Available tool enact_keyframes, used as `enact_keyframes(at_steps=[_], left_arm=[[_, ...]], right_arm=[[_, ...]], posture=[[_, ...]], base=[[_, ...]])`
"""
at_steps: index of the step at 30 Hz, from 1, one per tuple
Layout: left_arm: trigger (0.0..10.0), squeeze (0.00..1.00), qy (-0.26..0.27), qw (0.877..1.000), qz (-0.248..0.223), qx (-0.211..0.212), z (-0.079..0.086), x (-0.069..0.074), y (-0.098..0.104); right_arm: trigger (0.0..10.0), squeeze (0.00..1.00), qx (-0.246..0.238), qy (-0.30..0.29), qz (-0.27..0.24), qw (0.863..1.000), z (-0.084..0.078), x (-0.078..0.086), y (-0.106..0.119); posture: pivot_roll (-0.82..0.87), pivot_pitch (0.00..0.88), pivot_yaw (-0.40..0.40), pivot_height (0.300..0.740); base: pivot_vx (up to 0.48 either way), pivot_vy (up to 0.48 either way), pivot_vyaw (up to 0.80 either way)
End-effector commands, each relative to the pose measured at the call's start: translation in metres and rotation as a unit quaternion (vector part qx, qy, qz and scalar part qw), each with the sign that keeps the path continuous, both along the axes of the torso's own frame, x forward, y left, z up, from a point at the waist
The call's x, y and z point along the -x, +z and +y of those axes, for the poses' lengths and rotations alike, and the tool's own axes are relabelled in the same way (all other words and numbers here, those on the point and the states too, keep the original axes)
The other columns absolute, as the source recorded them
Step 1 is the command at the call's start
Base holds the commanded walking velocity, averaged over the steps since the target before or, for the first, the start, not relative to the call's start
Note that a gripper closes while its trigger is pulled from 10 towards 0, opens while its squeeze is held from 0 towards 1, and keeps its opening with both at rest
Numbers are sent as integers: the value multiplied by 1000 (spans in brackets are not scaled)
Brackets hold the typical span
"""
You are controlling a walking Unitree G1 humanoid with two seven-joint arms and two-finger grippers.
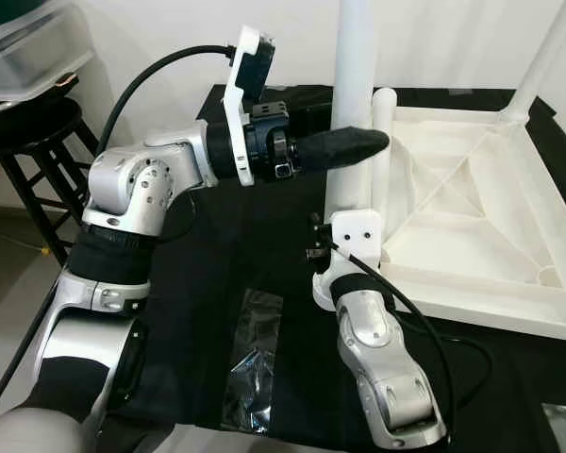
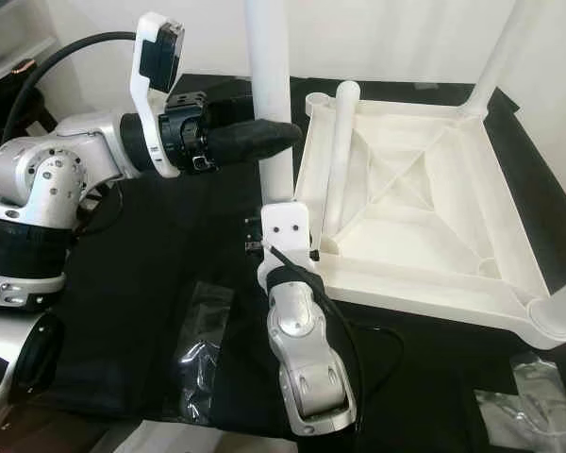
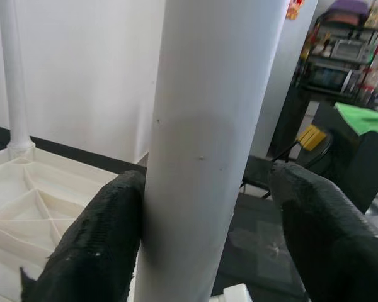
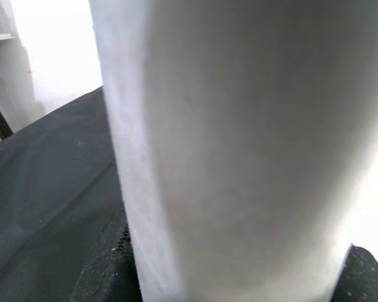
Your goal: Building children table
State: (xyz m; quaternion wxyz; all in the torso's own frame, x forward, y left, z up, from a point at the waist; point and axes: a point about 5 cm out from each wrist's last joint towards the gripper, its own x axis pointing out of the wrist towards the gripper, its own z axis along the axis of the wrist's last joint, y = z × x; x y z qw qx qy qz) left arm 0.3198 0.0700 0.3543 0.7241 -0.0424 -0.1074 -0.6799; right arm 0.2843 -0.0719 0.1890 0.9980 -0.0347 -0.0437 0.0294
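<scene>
The left end effector (image 1: 363, 142) reaches in sideways at mid-height and spans the upright white plastic tube leg (image 1: 354, 66); in the left wrist view one black finger (image 3: 91, 245) lies against the tube while the other (image 3: 324, 233) stands off to the far side with a gap, so the fingers are spread around the leg, not clamped on it. Below it, the right end effector (image 2: 285, 226) reaches in level from the front, low down on the same leg; the right wrist view has the white tube (image 4: 239, 145) pressed close in front of the camera with dark finger edges at both sides, but I cannot tell whether those fingers are closed on it. Just beyond both end effectors, on the side away from the left arm, lies the upturned white plastic ribbed tabletop (image 2: 424, 189) on the black cloth-covered desk (image 1: 236, 245), with a loose white tube (image 2: 340, 142) lying along its near rim and another white leg (image 1: 542, 57) standing in its far corner. Beneath the left arm, near the right forearm, a clear crumpled plastic bag (image 1: 250, 359) rests on the cloth. Behind the left arm stands a black wooden stool (image 1: 38, 151).
</scene>
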Motion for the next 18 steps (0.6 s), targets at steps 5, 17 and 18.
enact_keyframes(at_steps=[5,17,18], left_arm=[[0,0,-23,998,-46,-25,-3,8,5],[0,0,-21,995,-89,-40,-4,12,0],[0,0,-22,995,-90,-39,-4,12,1]], right_arm=[[10000,0,-57,26,112,992,23,16,-44],[10000,1000,-172,250,0,953,23,9,26],[10000,1000,-166,293,-19,941,20,10,37]], posture=[[-28,121,64,740],[-30,113,70,740],[-30,112,69,740]], base=[[0,0,0],[0,0,0],[0,0,0]])
